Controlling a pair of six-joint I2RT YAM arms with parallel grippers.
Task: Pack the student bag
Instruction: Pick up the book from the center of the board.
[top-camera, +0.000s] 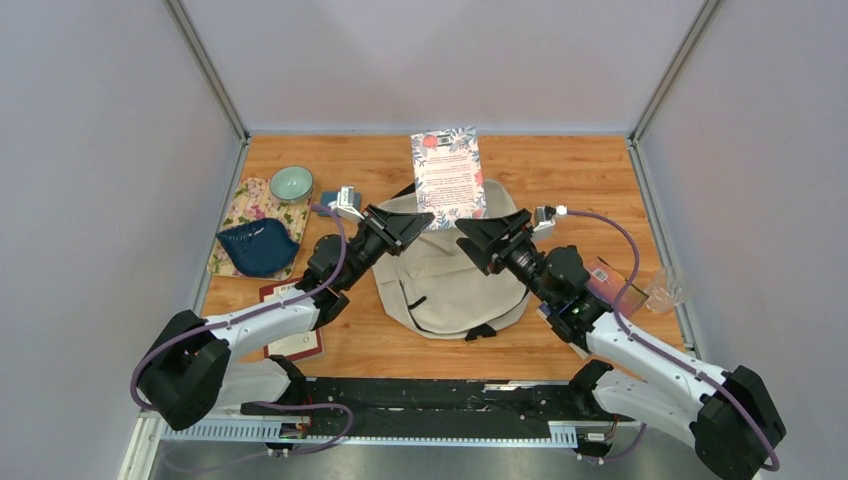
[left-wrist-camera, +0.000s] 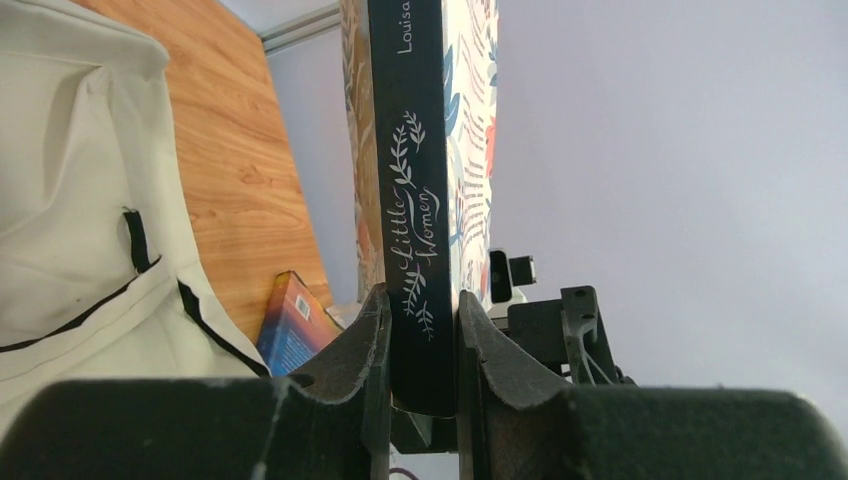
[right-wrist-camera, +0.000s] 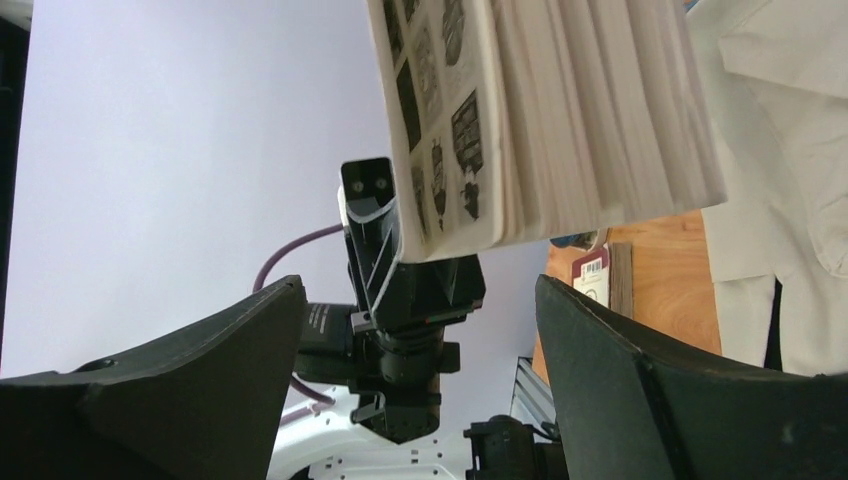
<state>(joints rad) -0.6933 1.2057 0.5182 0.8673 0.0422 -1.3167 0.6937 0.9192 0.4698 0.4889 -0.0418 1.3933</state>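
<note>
The student bag (top-camera: 450, 285), a large cream-beige backpack with black zippers, lies flat in the middle of the table. Above its far end a book with a floral cover (top-camera: 447, 175) stands raised. My left gripper (top-camera: 410, 225) is shut on it. In the left wrist view both fingers press the dark "Little Women" spine (left-wrist-camera: 415, 200) at the gripper (left-wrist-camera: 422, 335), with the bag (left-wrist-camera: 70, 200) to the left. My right gripper (top-camera: 483, 238) stands open just right of the book. In its wrist view the gripper (right-wrist-camera: 420, 330) is wide apart, below the book's page edge (right-wrist-camera: 570, 110).
A teal bowl (top-camera: 291, 183) and a dark blue leaf dish (top-camera: 258, 248) sit on a floral mat (top-camera: 238, 205) at the left. A maroon-edged book (top-camera: 295, 340) lies under the left arm. A colourful book (top-camera: 608, 280) and clear plastic (top-camera: 665, 290) lie at the right.
</note>
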